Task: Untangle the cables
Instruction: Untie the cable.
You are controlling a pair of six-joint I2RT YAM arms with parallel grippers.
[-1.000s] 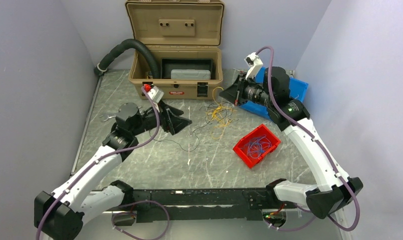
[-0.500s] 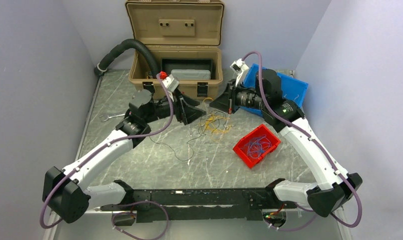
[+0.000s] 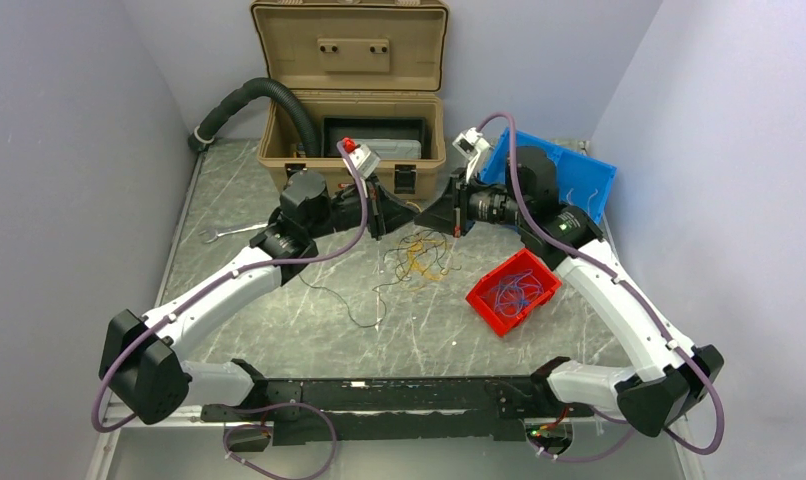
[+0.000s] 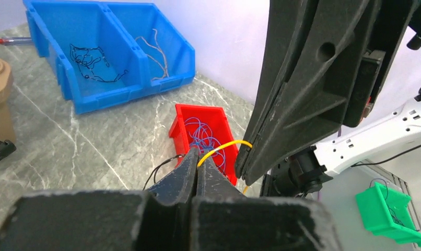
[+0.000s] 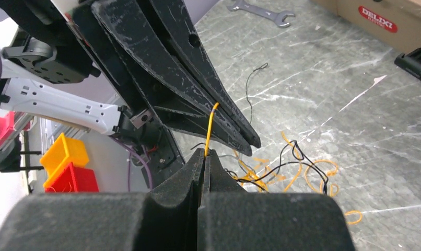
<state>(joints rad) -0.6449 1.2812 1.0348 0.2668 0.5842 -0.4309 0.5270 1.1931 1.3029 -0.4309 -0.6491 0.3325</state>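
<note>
The cables [image 3: 421, 256] lie as a loose yellow-orange and black tangle on the marble table, just below the two grippers; the tangle [image 5: 289, 170] also shows in the right wrist view. Both grippers meet tip to tip above it. My left gripper [image 3: 407, 214] [image 4: 198, 156] is shut on a thin yellow cable [image 4: 226, 145]. That cable runs a short way across to my right gripper [image 3: 426, 214] [image 5: 204, 152], which is shut on its other stretch [image 5: 210, 128]. A black cable [image 3: 349, 300] trails left from the tangle.
An open tan case [image 3: 354, 165] stands at the back, with a fat black hose [image 3: 249, 95] leading into it. A red bin [image 3: 491, 300] holds blue wires. A blue bin [image 3: 597, 180] sits behind the right arm. A wrench [image 3: 219, 233] lies at the left.
My left arm has swung right and back to the right gripper's tips, and its jaws have shut on the yellow cable. The right gripper has shifted slightly left, still shut.
</note>
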